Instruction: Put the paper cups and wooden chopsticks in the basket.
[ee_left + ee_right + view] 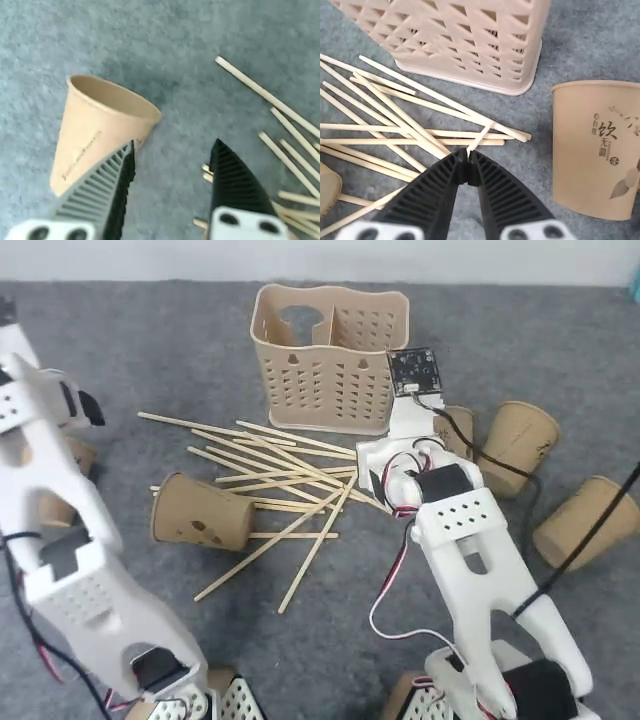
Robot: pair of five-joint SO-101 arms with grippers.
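Observation:
The tan perforated basket (330, 360) stands at the back of the grey mat, also seen as basket (465, 40). Several wooden chopsticks (270, 465) lie scattered in front of it. A paper cup (200, 512) lies on its side over them. My right gripper (468, 154) hovers over the right end of the pile, shut on nothing. Another cup (597, 150) lies just beside it. My left gripper (175, 145) hovers open at the far left, with a lying cup (100, 130) beside one finger (107, 185).
Two more cups (520, 445) (585, 520) lie to the right of the right arm (470, 540), whose cable runs over them. The left arm (50, 470) partly hides a cup (78, 455) at the mat's left side.

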